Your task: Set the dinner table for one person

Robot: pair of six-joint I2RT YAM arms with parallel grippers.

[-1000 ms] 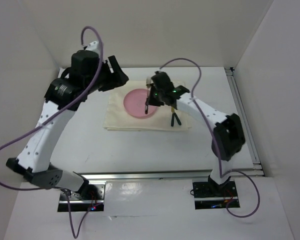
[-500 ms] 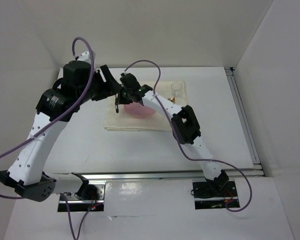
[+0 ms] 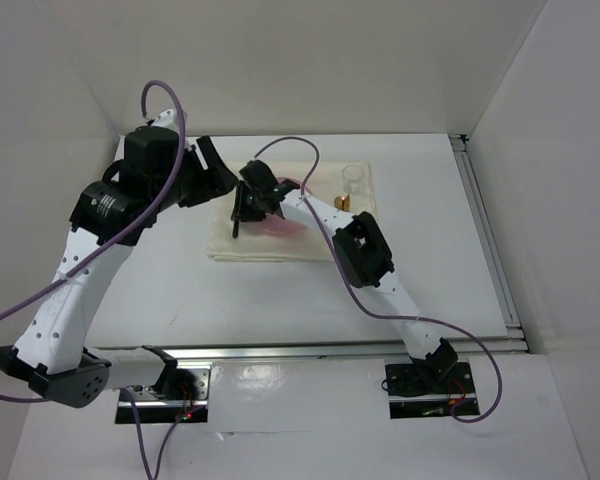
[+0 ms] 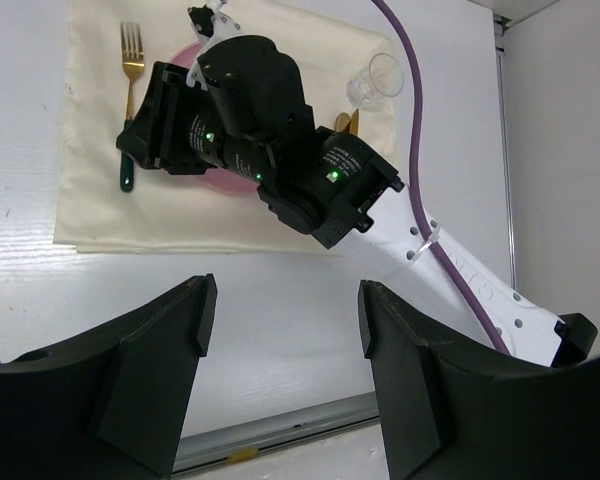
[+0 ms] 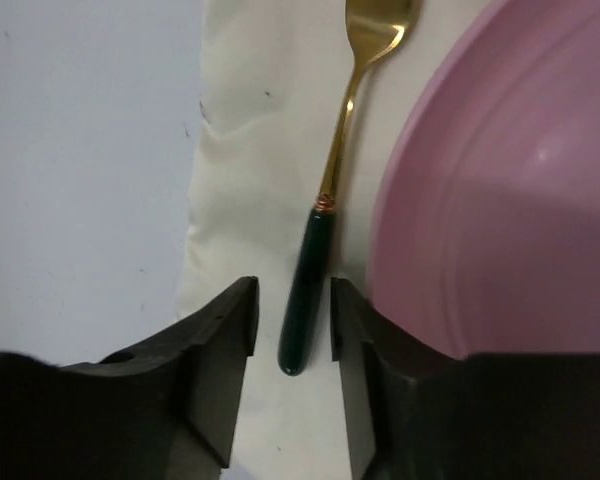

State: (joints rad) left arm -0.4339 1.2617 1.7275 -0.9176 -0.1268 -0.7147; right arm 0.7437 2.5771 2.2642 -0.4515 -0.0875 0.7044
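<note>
The dinner table (image 3: 280, 295) carries a cream cloth (image 3: 270, 248) with a pink plate (image 3: 288, 226), mostly hidden under my right arm. A gold fork with a dark green handle (image 5: 325, 200) lies flat on the cloth just left of the plate (image 5: 500, 200). My right gripper (image 5: 292, 320) is open low over it. Its fingers stand on either side of the handle end with a gap on both sides. From the left wrist view the fork (image 4: 130, 75) lies straight along the plate's left side. My left gripper (image 4: 285, 320) hangs open and empty above bare tabletop, left of the cloth.
A clear glass (image 3: 354, 177) stands at the cloth's far right corner. Gold cutlery tips (image 3: 340, 203) show just below it, beside my right arm. A metal rail (image 3: 330, 350) runs along the near edge. White walls close in the table at back and sides.
My right arm swung from over the plate to its left side. Its jaws parted and the fork now lies on the cloth. My left arm drew back slightly to the left.
</note>
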